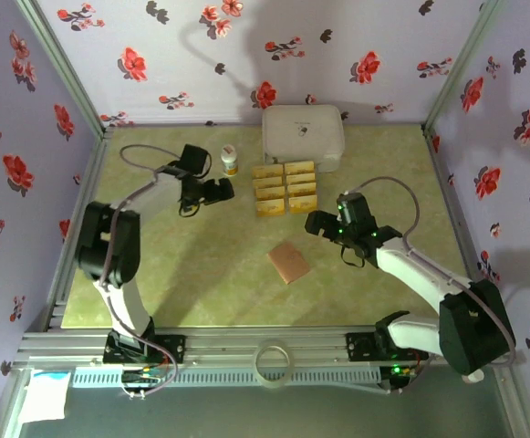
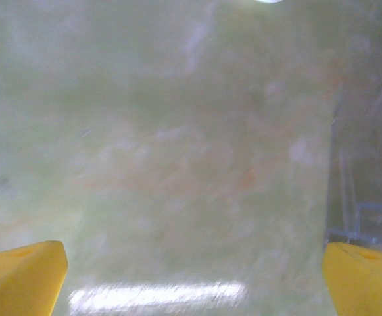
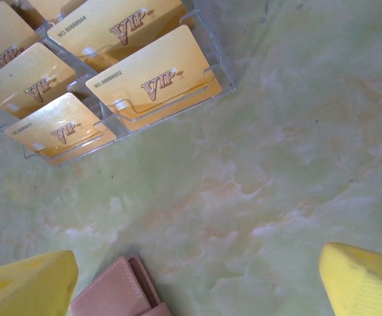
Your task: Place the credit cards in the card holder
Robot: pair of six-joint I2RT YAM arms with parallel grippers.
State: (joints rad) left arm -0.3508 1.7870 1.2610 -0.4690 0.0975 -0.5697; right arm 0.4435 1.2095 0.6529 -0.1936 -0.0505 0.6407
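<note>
Several gold credit cards printed "VIP" stand in two columns in a clear plastic rack; the right wrist view shows the nearest cards at its upper left. The closed pinkish-tan card holder lies flat on the table in front of the cards, and a corner of it shows at the bottom of the right wrist view. My right gripper hovers open between cards and card holder, holding nothing. Left of the cards, my left gripper is wide open over bare, blurred table.
A large white rounded box stands behind the cards, and a small bottle sits to their left near my left gripper. A roll of tape rests on the front rail. Floral walls enclose the green marbled table.
</note>
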